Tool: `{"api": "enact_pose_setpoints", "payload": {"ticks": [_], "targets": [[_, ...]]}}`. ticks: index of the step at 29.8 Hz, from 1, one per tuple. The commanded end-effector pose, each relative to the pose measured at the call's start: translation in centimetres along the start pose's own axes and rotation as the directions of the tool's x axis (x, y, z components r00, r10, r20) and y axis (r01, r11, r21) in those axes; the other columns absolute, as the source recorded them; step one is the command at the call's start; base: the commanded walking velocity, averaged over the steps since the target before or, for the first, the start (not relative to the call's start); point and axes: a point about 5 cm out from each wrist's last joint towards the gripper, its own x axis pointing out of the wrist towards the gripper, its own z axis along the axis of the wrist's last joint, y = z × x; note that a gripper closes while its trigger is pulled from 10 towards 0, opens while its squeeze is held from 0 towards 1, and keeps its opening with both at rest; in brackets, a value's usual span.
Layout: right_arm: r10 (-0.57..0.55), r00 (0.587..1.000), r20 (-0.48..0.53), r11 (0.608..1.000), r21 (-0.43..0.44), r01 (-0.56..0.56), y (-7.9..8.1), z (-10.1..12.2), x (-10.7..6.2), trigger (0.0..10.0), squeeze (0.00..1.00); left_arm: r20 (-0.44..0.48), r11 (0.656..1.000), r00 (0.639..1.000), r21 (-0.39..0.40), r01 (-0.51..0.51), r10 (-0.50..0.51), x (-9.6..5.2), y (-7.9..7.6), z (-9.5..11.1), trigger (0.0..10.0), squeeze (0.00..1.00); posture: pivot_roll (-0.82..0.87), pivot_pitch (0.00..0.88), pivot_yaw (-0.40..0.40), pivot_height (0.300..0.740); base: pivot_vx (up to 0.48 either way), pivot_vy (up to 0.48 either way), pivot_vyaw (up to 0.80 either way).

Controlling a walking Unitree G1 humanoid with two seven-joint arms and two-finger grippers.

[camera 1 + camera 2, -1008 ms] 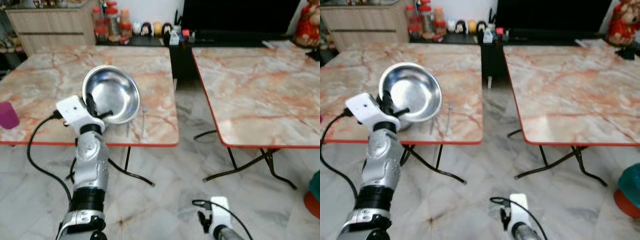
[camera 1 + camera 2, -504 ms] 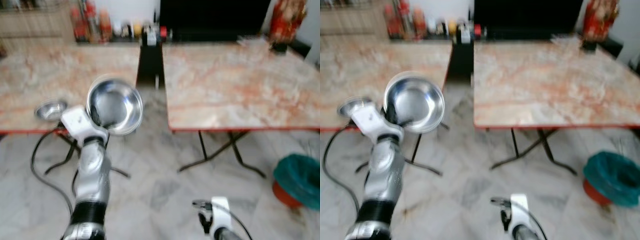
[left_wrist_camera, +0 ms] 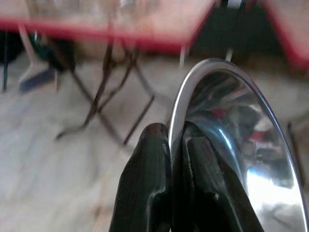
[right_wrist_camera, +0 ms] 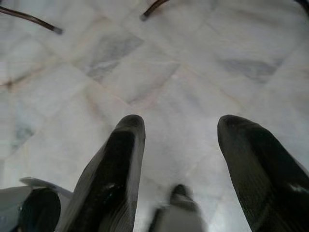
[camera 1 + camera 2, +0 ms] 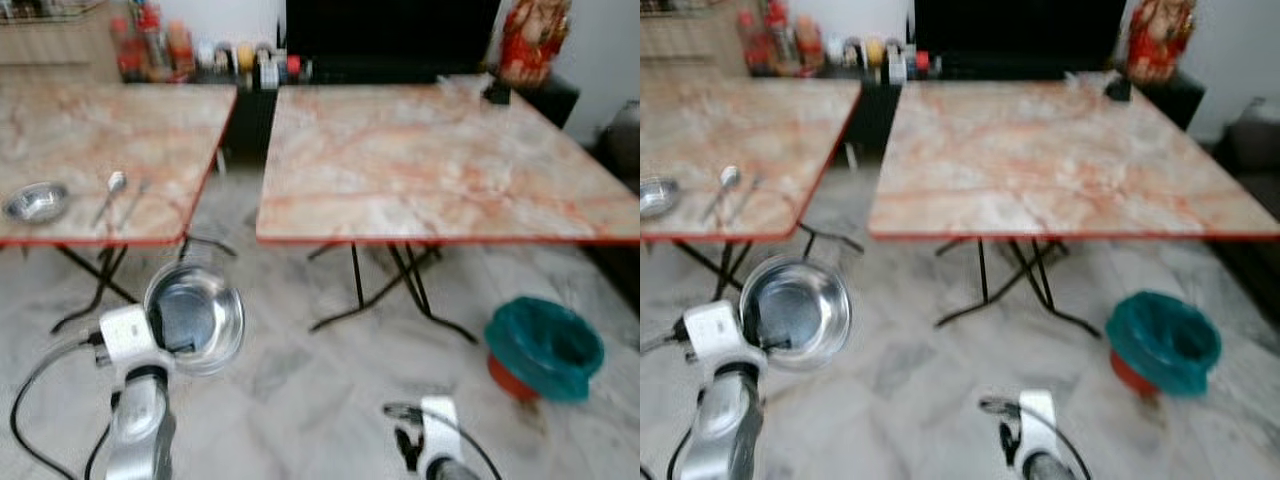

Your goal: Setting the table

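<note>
View's swung right to the bare 2nd surface (image 5: pixel 440 160), left pincer (image 3: pixel 171 145) clamped on bowl (image 5: pixel 195 317) rim, right pincer (image 4: pixel 181 140) released & idle — likely next placement spot

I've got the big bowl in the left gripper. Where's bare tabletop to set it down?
The right table looks bare nearly throughout, bordered only by a dark object at its far corner. The left table's near edge is crowded: small bowl and cutlery.
</note>
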Motion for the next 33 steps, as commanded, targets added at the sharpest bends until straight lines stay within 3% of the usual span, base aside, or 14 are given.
{"api": "enact_pose_setpoints", "payload": {"ticks": [1,2,6,9,10,11,13,17,24,26,28,31,32,33], "targets": [[-0.014,1.000,-0.001,1.000,0.003,0.014,-0.4,-0.1,-0.1,10.0,0.00,-0.121,1.000,0.992,0.007,0.021,-0.020,-0.2,0.0,-2.3,10.0,0.00,0.07,0.000,0.018,0.719,0.000,0.000,0.00],[-0.014,1.000,-0.001,1.000,0.003,0.014,-0.4,0.0,-0.1,10.0,0.00,-0.140,1.000,0.990,0.010,0.018,-0.017,-0.3,0.1,-2.6,10.0,0.00,0.07,0.000,0.018,0.719,0.000,0.000,0.00],[-0.018,1.000,0.002,1.000,0.011,0.018,-0.5,0.0,-0.1,10.0,0.00,-0.377,0.999,0.926,0.033,0.016,-0.002,-1.9,1.3,-7.4,10.0,0.00,0.07,0.000,0.016,0.719,0.000,0.000,0.00],[-0.019,1.000,0.002,1.000,0.012,0.019,-0.5,0.1,0.0,10.0,0.00,-0.461,0.996,0.887,0.074,0.041,-0.002,-2.8,1.4,-9.0,10.0,0.00,0.07,0.000,0.015,0.719,0.000,0.000,0.00],[-0.018,1.000,0.002,1.000,0.015,0.018,-0.5,0.1,0.0,10.0,0.00,-0.523,0.993,0.852,0.106,0.055,0.009,-3.5,1.6,-10.0,10.0,0.00,0.07,0.000,0.015,0.719,0.000,0.000,0.00],[-0.018,1.000,0.002,1.000,0.015,0.018,-0.5,0.1,0.0,10.0,0.00,-0.523,0.993,0.852,0.106,0.055,0.009,-3.5,1.6,-10.0,10.0,0.00,0.07,0.000,0.015,0.719,0.000,0.000,0.00],[-0.018,1.000,0.000,1.000,0.015,0.018,-0.5,0.1,0.0,10.0,0.00,-0.635,0.986,0.771,0.160,0.057,0.058,-5.2,2.2,-11.9,10.0,0.00,0.05,0.000,0.016,0.719,0.000,0.000,0.00],[-0.023,1.000,0.003,1.000,0.019,0.023,-0.5,0.1,0.0,10.0,0.00,-0.644,0.989,0.762,0.143,0.039,0.063,-5.3,2.1,-12.1,10.0,0.00,0.04,0.000,0.021,0.719,0.000,0.000,0.00],[-0.035,0.999,0.004,0.999,0.024,0.035,-0.8,0.1,-0.1,10.0,0.00,-0.608,0.993,0.793,0.118,0.030,0.048,-4.1,1.4,-11.2,10.0,0.00,0.04,0.000,0.023,0.719,0.115,0.000,0.00],[-0.035,0.999,0.004,0.999,0.026,0.035,-0.8,0.1,-0.1,10.0,0.00,-0.592,0.998,0.805,0.064,-0.008,0.044,-3.8,1.3,-11.0,10.0,0.00,0.04,0.000,0.023,0.719,0.311,0.000,0.00],[-0.034,0.999,-0.001,0.999,0.034,0.034,-0.8,0.0,-0.1,10.0,0.00,-0.563,0.970,0.826,-0.183,-0.161,0.030,-3.3,1.1,-10.5,10.0,0.00,0.04,0.000,0.023,0.719,0.336,0.000,0.00],[-0.033,0.999,-0.003,0.999,0.038,0.033,-0.7,-0.1,-0.1,10.0,0.00,-0.582,0.914,0.811,-0.291,-0.282,0.064,-3.4,1.6,-10.7,10.0,0.00,0.04,0.000,0.023,0.719,0.319,0.000,0.00],[-0.033,0.999,-0.003,0.999,0.038,0.033,-0.7,-0.1,-0.1,10.0,0.00,-0.582,0.914,0.811,-0.291,-0.282,0.064,-3.4,1.6,-10.7,10.0,0.00,0.04,0.000,0.023,0.719,0.307,0.000,0.00],[-0.033,0.999,-0.005,0.999,0.039,0.033,-0.7,-0.1,-0.1,10.0,0.00,-0.597,0.889,0.798,-0.321,-0.328,0.079,-3.6,1.9,-10.9,10.0,0.00,0.04,0.000,0.023,0.719,0.307,0.000,0.00]]}}
